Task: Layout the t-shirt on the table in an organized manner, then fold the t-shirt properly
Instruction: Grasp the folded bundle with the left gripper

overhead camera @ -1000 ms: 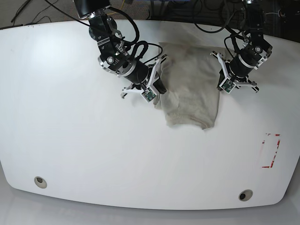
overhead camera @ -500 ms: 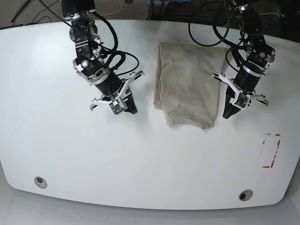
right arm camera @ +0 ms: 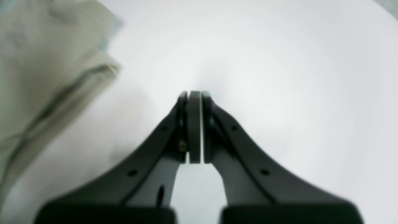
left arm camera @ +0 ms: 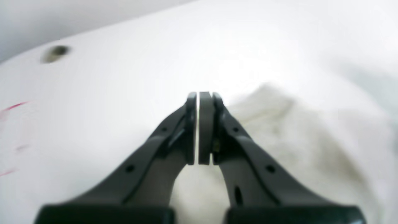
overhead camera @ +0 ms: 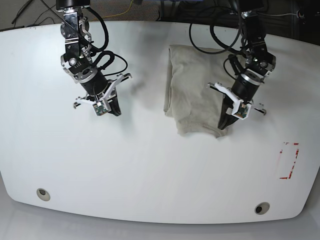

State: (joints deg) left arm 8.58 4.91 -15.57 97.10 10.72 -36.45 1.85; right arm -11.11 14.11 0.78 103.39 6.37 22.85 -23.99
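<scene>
The t-shirt (overhead camera: 197, 90) lies folded into a narrow, wrinkled bundle on the far middle of the table (overhead camera: 150, 165), its upper edge near the back rim and its lower hem curving towards the open centre. The left gripper (overhead camera: 223, 123) hangs over the bundle's lower right corner with its jaws pressed together and nothing between them; in the blurred left wrist view the tips sit over the cloth's edge, though whether they touch it is hard to say. The right gripper (overhead camera: 114, 110) is also closed and empty, well apart from the shirt's left edge, above bare white surface. Wide clear tabletop runs forward to two grommet holes (overhead camera: 43, 193) and the red tape outline (overhead camera: 289, 160) at right.
</scene>
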